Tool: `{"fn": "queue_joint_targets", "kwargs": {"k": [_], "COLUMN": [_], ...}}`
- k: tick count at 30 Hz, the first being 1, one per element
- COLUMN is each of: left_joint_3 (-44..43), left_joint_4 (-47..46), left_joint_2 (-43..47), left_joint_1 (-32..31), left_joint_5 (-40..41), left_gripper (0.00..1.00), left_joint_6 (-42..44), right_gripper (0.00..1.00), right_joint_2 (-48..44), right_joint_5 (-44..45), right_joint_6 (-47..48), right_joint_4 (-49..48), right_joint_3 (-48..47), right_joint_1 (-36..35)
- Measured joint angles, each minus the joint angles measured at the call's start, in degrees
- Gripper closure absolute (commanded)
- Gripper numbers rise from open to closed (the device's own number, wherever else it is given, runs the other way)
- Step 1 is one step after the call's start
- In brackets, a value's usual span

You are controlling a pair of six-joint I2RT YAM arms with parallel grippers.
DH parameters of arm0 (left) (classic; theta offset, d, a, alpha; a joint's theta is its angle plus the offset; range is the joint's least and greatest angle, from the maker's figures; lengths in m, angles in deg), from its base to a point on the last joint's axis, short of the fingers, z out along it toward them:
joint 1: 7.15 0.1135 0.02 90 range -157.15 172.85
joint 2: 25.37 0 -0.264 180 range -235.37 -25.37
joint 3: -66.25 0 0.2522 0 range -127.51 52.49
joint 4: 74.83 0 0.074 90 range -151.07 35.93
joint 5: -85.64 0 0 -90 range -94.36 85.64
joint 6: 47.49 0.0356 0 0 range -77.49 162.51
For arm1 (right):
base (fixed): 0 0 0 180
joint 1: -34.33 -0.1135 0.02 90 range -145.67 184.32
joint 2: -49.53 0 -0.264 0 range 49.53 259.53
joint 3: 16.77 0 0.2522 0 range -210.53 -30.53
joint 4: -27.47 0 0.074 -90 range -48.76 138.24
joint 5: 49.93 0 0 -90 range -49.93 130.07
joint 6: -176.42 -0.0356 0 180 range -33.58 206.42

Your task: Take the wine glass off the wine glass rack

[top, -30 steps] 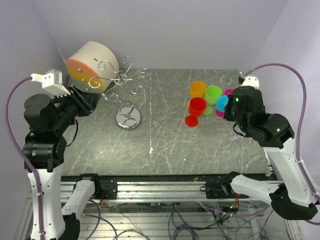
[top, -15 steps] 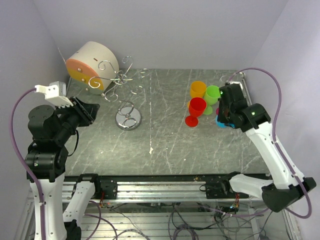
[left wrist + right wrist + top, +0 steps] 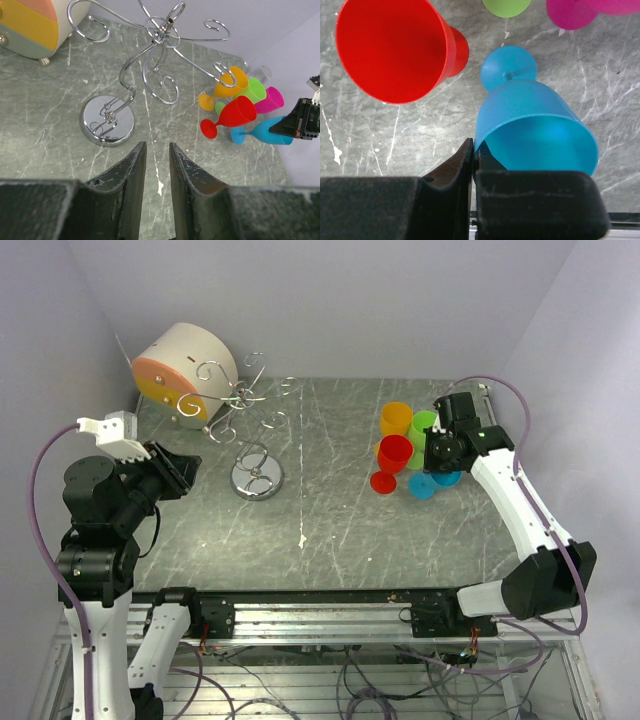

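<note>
the top view looks down from above and behind the arm bases, taking in the whole counter. the left wrist view looks forward and down past the left tool, across the wine glass rack. the right wrist view sits close over the blue glass and red glass, which all three views share.

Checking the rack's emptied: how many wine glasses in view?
6, all off the rack, at right: orange, green, magenta, red, clear, blue in the right gripper. None looks hidden.

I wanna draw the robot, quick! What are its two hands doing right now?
Left gripper: partly open, holding nothing.
Right gripper: shut, pinching the rim of the blue wine glass.
</note>
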Motion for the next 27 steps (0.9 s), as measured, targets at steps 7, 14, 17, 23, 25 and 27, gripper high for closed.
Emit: {"fn": "queue_joint_targets", "kwargs": {"k": [7,14,17,23,25,27], "left_joint_3": [2.34,4.24,4.61,4.85,4.85,4.85], "left_joint_4": [0.11,0.24,0.26,0.31,0.31,0.31], "left_joint_2": [1.38,2.62,2.99,3.15,3.15,3.17], "left_joint_1": [-0.02,-0.07,-0.07,-0.09,-0.09,-0.09], "left_joint_5": [0.07,0.2,0.48,1.16,1.33,1.53], "left_gripper": [0.65,0.65,0.64,0.63,0.63,0.62], "left_joint_6": [0.0,0.0,0.0,0.22,0.37,0.46], "right_gripper": [1.0,0.95,0.83,0.69,0.68,0.65], "right_joint_2": [3.82,7.39,8.31,8.59,8.59,8.57], "right_joint_5": [-0.04,-0.39,-0.72,-0.92,-0.9,-0.85], "right_joint_6": [0.57,0.48,0.22,-0.04,-0.09,-0.15], "right_joint_4": [0.0,-0.04,-0.24,-0.87,-1.09,-1.07], "right_joint_3": [-0.63,-2.54,-3.32,-4.85,-5.25,-5.79], "right_joint_1": [0.04,0.04,0.04,0.04,0.04,0.04]}}
